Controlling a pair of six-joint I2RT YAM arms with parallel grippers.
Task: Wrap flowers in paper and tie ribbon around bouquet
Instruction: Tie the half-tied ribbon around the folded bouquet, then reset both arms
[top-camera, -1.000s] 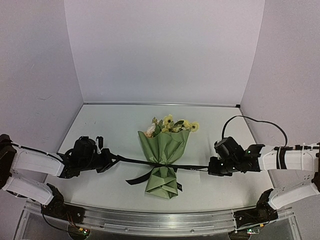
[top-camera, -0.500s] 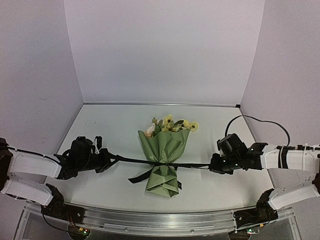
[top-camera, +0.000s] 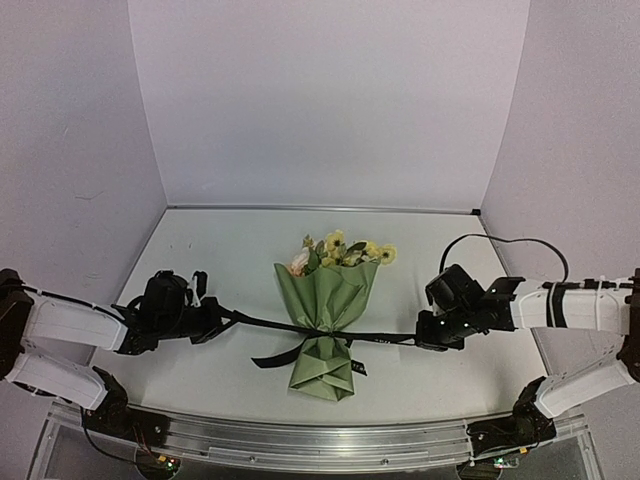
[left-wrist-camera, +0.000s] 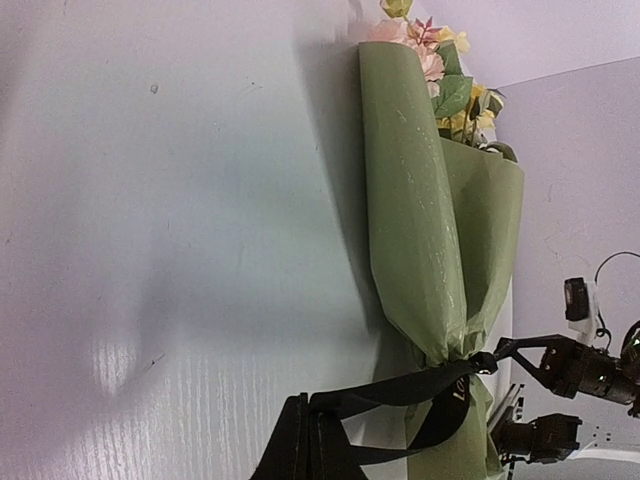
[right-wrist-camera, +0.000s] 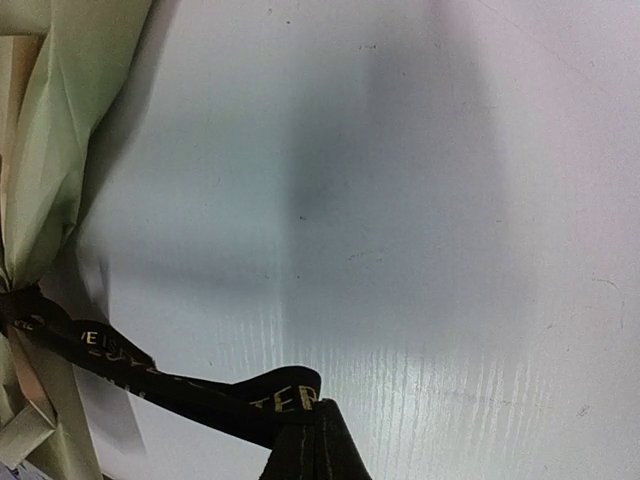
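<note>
The bouquet (top-camera: 330, 300) lies mid-table, an olive-green paper (left-wrist-camera: 415, 230) cone with the yellow flowers (top-camera: 345, 250) poking past its wide far rim. The black ribbon (top-camera: 270, 322) is knotted round the cone's narrow waist and stretches taut to both sides. My left gripper (top-camera: 215, 322) is shut on the ribbon's left end (left-wrist-camera: 400, 385), left of the bouquet. On the other side my right gripper (top-camera: 428, 335) is shut on the right end, whose pale lettering (right-wrist-camera: 285, 400) shows. A loose tail (top-camera: 275, 355) trails toward the near edge.
Pale purple walls (top-camera: 330, 100) close in the white table (top-camera: 230, 250) at back and both sides. A metal rail (top-camera: 300, 440) runs along the near edge. A black cable (top-camera: 500, 240) loops above the right arm.
Both arms still hold the ribbon taut. The right gripper has drifted slightly back toward the bouquet and the left slightly inward; the bouquet stays put.
</note>
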